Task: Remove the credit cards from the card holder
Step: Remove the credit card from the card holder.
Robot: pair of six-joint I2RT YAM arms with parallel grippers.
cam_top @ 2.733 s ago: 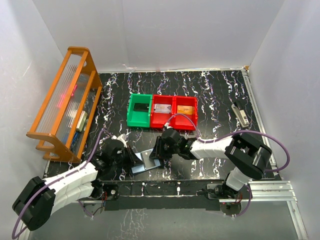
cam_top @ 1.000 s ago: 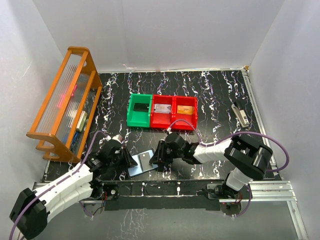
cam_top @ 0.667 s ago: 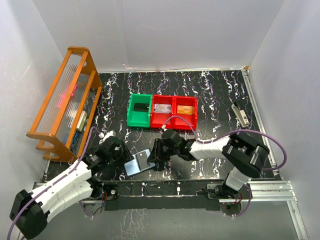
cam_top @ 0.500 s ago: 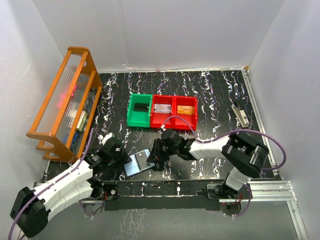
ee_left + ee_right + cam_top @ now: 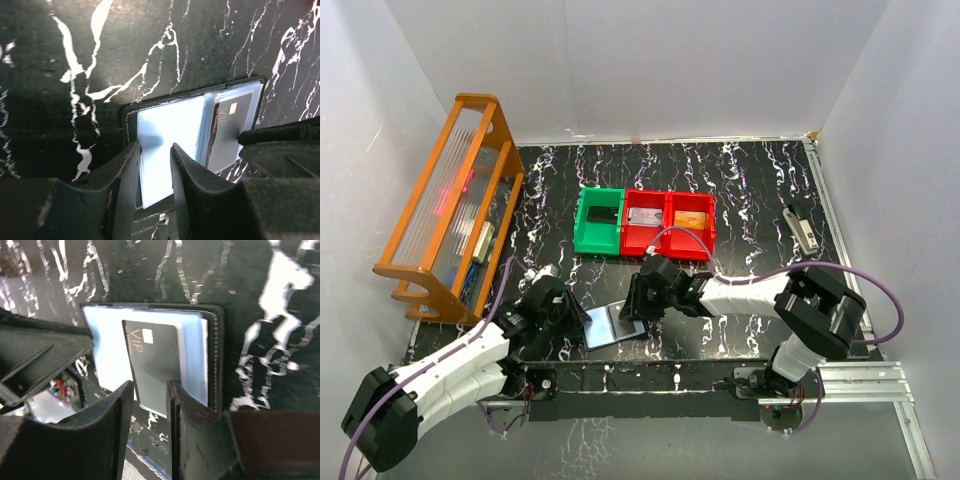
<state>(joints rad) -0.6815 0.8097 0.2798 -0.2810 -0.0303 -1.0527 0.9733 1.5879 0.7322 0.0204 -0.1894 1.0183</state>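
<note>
Black credit card [image 5: 152, 350] sits pocketed in the open card holder [image 5: 610, 325], so we have yet to extract it; left tool [image 5: 155, 150] and right tool [image 5: 149, 387] stand slightly parted.

The desk [image 5: 750, 190] is gleaming like polished black marble with white veins. The card holder [image 5: 170, 125] is showing a matt, stitched, leathery rim and shiny clear plastic sleeves, and the black card [image 5: 155, 360] is looking satin-smooth. The fingers [image 5: 120, 185] are looking like matt black plastic.
</note>
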